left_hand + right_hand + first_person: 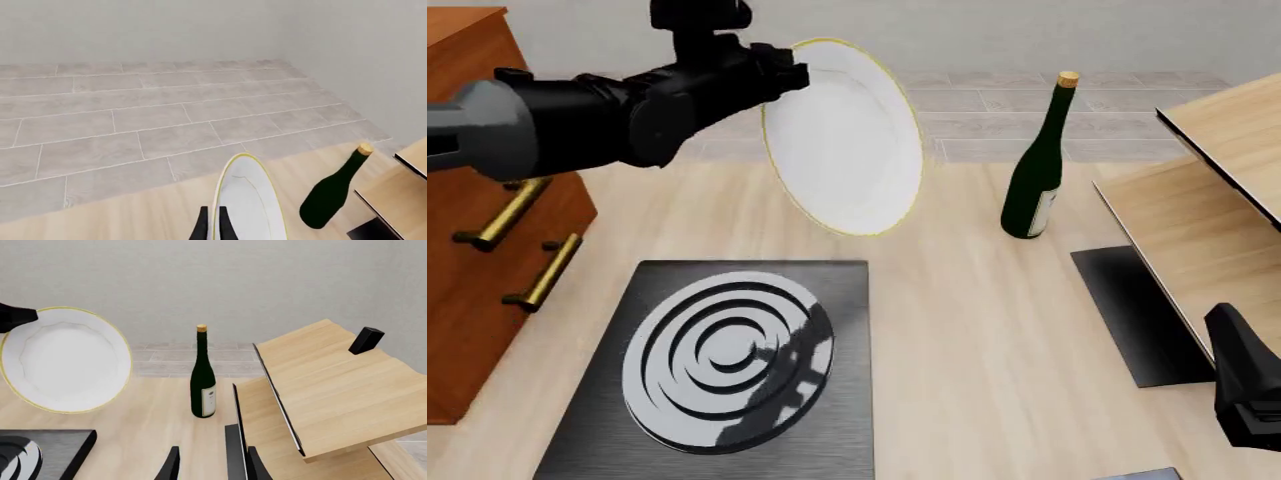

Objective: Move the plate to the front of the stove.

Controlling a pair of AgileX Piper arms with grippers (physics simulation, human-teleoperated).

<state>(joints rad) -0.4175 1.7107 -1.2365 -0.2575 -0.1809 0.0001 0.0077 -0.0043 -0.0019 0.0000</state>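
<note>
The white plate [843,140] with its gold rim hangs tilted nearly on edge in the air, above the table just beyond the stove's far edge. My left gripper [785,70] is shut on the plate's upper left rim. In the left wrist view the plate [248,200] runs edge-on out from the left gripper [213,227]. The stove [843,400], a dark slab with silver rings, lies on the table near the front left. My right gripper [213,467] stands open and holds nothing, low at the right. From there the plate [67,360] shows at the left.
A dark green bottle [1034,185] stands upright right of the plate. A wooden cabinet [474,220] with brass handles fills the left. A slanted wooden shelf [1214,190] and a plain dark slab [1134,310] lie at the right. A small black block [365,340] sits on the shelf.
</note>
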